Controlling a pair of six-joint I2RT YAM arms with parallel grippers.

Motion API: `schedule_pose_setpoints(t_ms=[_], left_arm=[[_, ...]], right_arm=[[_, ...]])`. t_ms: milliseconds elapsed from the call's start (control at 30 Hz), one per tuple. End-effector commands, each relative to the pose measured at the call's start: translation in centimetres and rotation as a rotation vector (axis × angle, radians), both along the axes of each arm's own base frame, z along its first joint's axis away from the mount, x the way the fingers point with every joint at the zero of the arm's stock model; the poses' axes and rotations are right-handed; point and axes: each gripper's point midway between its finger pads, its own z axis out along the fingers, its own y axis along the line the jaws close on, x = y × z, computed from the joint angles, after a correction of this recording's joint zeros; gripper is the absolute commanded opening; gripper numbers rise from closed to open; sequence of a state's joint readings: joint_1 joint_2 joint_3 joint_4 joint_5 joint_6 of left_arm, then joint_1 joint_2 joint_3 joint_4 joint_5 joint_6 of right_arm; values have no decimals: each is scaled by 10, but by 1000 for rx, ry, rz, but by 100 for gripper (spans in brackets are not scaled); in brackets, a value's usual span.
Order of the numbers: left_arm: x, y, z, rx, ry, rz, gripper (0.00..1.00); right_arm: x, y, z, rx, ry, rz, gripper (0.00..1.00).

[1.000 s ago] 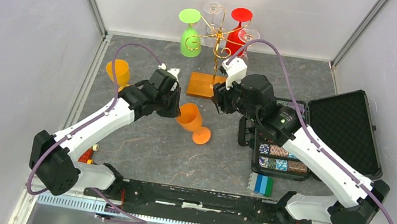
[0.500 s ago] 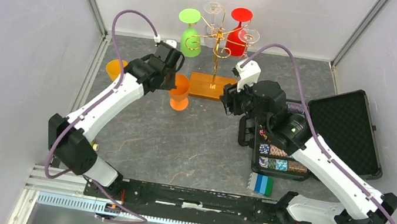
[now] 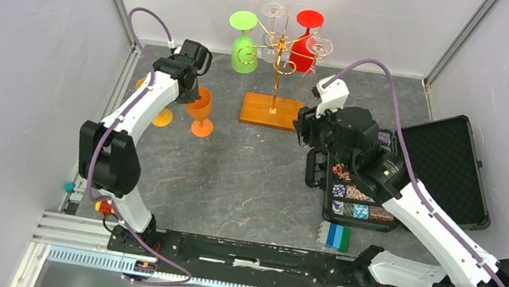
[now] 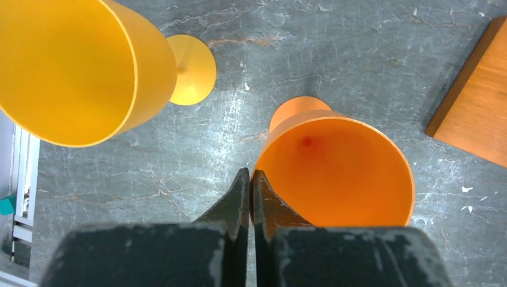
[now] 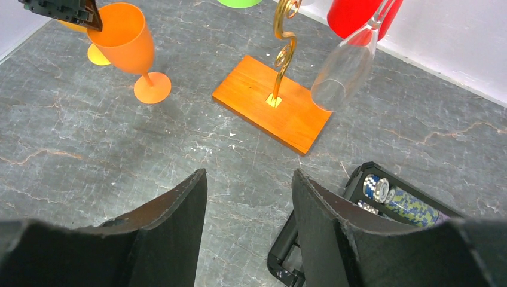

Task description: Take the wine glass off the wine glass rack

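Note:
The wine glass rack (image 3: 276,78) is a gold stand on an orange-brown base (image 3: 269,111) at the back middle. A green glass (image 3: 244,47), a red glass (image 3: 303,44) and two clear glasses (image 3: 274,13) hang upside down on its arms. My left gripper (image 3: 188,84) is shut on the rim of an orange wine glass (image 3: 199,109), which stands upright left of the base. In the left wrist view the fingertips (image 4: 251,174) pinch that rim (image 4: 341,173). My right gripper (image 3: 305,124) is open and empty just right of the base, which also shows in the right wrist view (image 5: 272,104).
A yellow glass (image 3: 157,112) stands just left of the orange one and fills the upper left of the left wrist view (image 4: 72,66). An open black case (image 3: 442,164) with poker chips (image 3: 358,193) lies at the right. Blue blocks (image 3: 336,236) lie near the front.
My left arm carried the orange glass from just left of the table's middle a short way left and back, and turned it upright beside the yellow glass. My right gripper drew back a little to the right.

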State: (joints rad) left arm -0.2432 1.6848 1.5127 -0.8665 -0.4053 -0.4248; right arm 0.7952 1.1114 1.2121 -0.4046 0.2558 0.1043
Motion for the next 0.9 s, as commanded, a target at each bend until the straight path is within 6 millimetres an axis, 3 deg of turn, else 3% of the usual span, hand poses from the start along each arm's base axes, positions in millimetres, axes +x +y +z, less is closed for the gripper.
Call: schedule_pose_setpoints(t_ms=[0, 367, 533, 667, 867], left_arm=[[15, 9, 13, -11, -50, 32, 2], [30, 20, 21, -45, -100, 79, 3], [39, 18, 26, -99, -130, 80, 18], [41, 18, 46, -119, -174, 78, 32], [37, 21, 97, -147, -276, 68, 48]], right_arm=[[3, -10, 13, 26, -46, -39, 60], [5, -15, 9, 21, -45, -51, 60], [4, -16, 10, 26, -44, -54, 61], [3, -18, 12, 39, -44, -55, 61], [0, -17, 16, 59, -45, -49, 63]])
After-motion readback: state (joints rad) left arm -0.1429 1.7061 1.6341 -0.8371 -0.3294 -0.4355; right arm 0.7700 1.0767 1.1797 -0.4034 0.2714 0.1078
